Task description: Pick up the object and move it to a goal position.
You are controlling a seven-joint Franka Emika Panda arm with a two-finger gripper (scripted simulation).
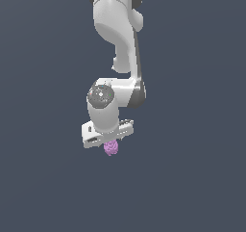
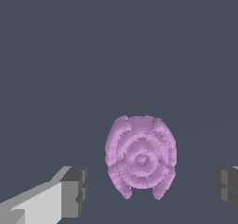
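Note:
The object (image 2: 140,157) is a small light-purple bumpy lump with ringed ridges. In the wrist view it sits between my two fingertips, with a gap on each side; one dark pad (image 2: 74,190) and the other (image 2: 227,187) do not touch it. My gripper (image 2: 151,190) is open around it. In the exterior view the object (image 1: 111,148) shows just below the white hand of my gripper (image 1: 109,140), which points straight down; the fingers are hidden there by the hand.
A plain dark grey-blue ground (image 1: 192,178) fills both views. The white arm (image 1: 117,29) rises above the hand in the exterior view. No goal marker shows.

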